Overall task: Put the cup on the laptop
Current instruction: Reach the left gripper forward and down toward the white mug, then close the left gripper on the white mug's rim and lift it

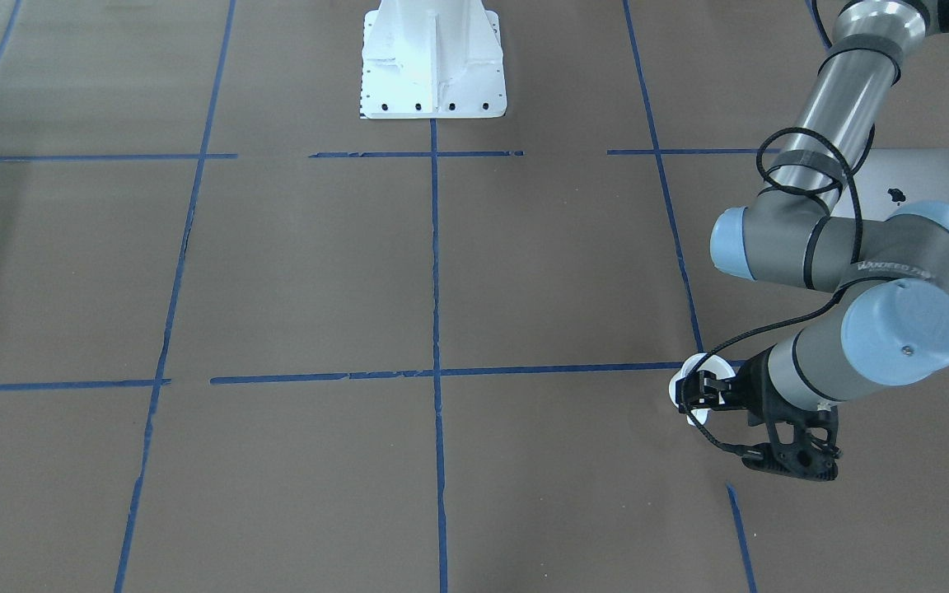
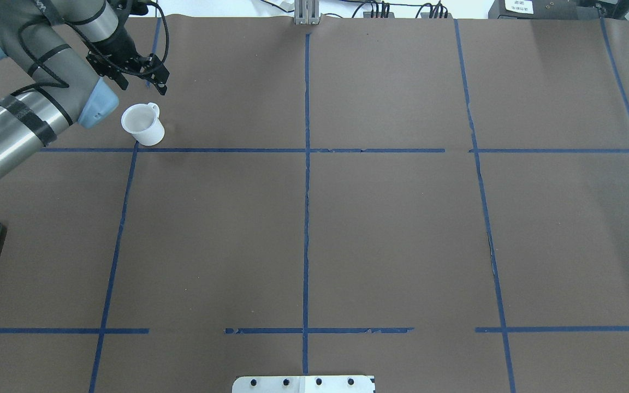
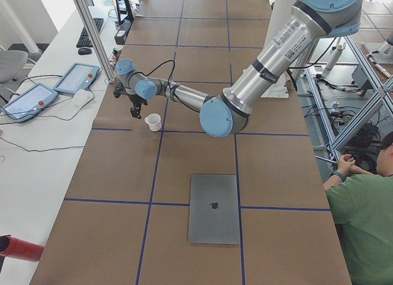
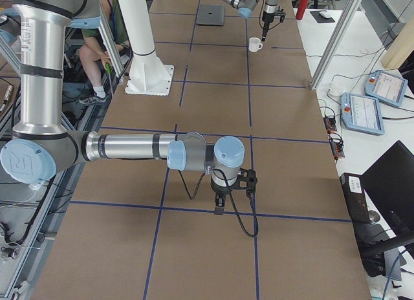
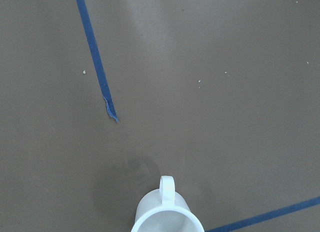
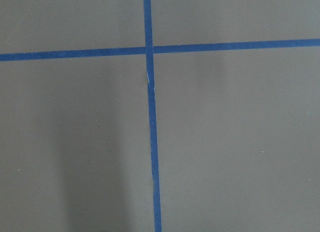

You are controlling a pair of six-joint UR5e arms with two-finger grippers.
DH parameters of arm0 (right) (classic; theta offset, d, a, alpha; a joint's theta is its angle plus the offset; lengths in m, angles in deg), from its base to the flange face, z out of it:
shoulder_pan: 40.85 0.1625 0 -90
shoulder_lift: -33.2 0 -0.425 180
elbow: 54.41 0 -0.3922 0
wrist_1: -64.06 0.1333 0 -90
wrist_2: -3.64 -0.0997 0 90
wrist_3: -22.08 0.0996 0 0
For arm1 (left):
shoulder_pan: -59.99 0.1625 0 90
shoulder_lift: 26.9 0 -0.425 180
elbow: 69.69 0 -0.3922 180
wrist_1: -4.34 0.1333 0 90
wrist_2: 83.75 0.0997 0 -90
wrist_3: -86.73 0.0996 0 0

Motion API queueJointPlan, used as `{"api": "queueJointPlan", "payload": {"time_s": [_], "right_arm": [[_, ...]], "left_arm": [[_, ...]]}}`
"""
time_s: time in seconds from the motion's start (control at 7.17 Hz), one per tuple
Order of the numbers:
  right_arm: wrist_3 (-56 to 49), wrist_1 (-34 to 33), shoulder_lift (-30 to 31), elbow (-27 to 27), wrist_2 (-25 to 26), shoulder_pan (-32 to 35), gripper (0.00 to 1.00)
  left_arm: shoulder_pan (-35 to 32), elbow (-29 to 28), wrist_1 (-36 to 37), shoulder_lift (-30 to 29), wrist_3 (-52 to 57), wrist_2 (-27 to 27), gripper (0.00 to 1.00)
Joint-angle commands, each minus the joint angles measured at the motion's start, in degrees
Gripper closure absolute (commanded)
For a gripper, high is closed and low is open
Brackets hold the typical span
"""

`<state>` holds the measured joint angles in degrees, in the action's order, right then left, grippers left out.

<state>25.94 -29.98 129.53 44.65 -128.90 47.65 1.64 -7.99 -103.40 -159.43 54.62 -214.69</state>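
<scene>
White cup [image 2: 142,124] upright, empty; silver laptop [image 3: 214,208] closed, lying flat, well apart.

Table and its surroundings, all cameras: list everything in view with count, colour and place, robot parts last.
cup: one, white, upright on the table beside a tape crossing.
laptop: one, silver-grey, closed, flat on the table's end at the robot's left, well apart from the cup.
table: one, brown cover.
tape lines: many, blue, a grid on the table.
tablets: two, pale blue, on the white side bench.
person: one, green shirt, seated beside the table.
stand: one, white, at the robot's base.
left gripper: one, black, just beyond the cup, not touching it, jaws open.
right gripper: one, black, over a tape line; jaws open.
</scene>
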Motion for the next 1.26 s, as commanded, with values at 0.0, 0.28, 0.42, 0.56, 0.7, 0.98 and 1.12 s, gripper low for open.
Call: {"api": "queueJointPlan", "payload": {"time_s": [0.0,0.28,0.42,0.56,0.7,0.98,1.12], "right_arm": [[0.00,0.00,0.00,0.00,0.00,0.00,0.00],[0.00,0.00,0.00,0.00,0.00,0.00,0.00],[0.00,0.00,0.00,0.00,0.00,0.00,0.00],[0.00,0.00,0.00,0.00,0.00,0.00,0.00],[0.00,0.00,0.00,0.00,0.00,0.00,0.00],[0.00,0.00,0.00,0.00,0.00,0.00,0.00],[0.00,0.00,0.00,0.00,0.00,0.00,0.00]], "left_arm": [[2.00,-3.51,-3.36,-0.28,-2.08,2.70,0.00],[3.40,-5.09,-5.71,-0.28,-2.25,4.37,0.00],[3.76,-5.97,-6.69,-0.28,-2.34,4.64,0.07],[3.68,-5.98,-6.70,-0.28,-2.25,4.65,0.43],[3.68,-5.98,-6.70,-0.28,-1.82,4.65,0.86],[1.85,-5.02,-6.18,-0.28,-2.51,4.21,1.00],[0.18,-4.32,-5.39,-0.28,-2.52,3.95,1.00]]}}
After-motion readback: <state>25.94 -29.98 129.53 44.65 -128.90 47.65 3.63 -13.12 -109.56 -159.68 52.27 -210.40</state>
